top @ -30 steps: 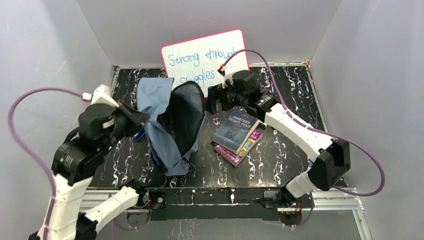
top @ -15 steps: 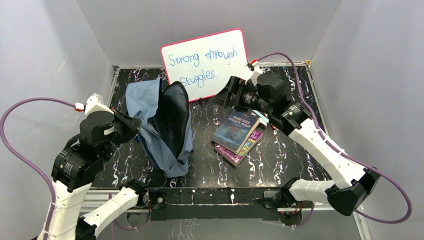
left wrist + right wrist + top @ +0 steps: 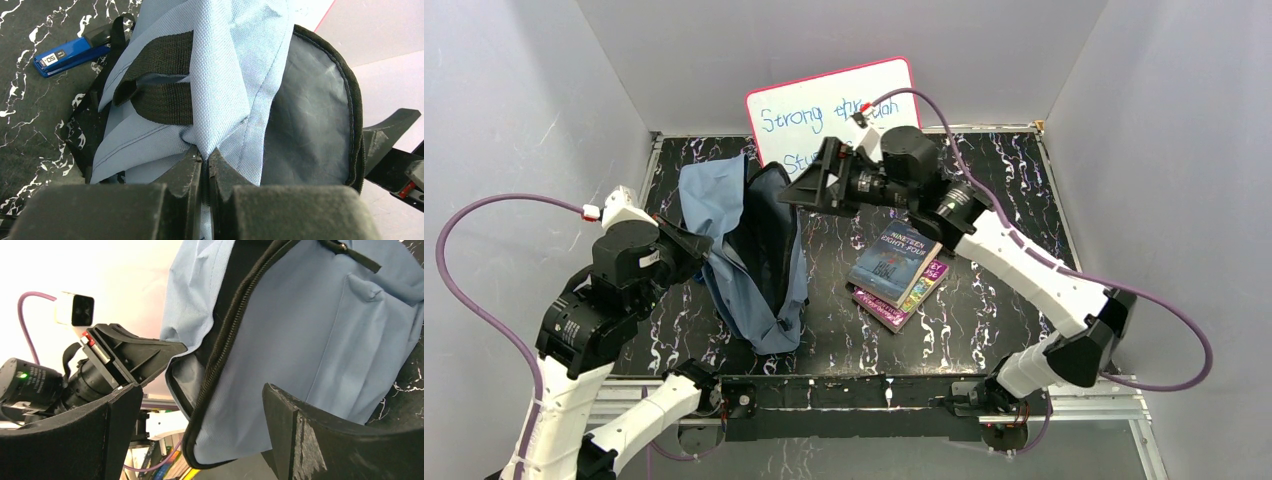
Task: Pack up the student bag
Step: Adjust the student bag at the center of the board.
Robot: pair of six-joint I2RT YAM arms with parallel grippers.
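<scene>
Student bag (image 3: 754,250) is left of centre on the black marbled table (image 3: 1004,200), propped half upright w/ the main compartment unzipped and gaping toward the right, dark lining showing. My L gripper (image 3: 696,250) has its jaws pinched tight on a fold of the grey-blue fabric on the bag's left side, just below the black webbing strap (image 3: 160,95). My R gripper (image 3: 809,185) is spread wide w/ nothing in it, up at the far right rim of the opening. In the wrist cam the zipper (image 3: 225,340) edge runs between its two fingers; can't tell if they touch the cloth. Blue stapler (image 3: 70,52) lies flat on the table just beside the bag's left side. Right of the bag, apart from it, a Nineteen Eighty-Four paperback (image 3: 894,262) sits on a pink-edged book (image 3: 911,300). Pink-framed whiteboard (image 3: 814,105) leans on the back wall, partly hidden by my R arm.
</scene>
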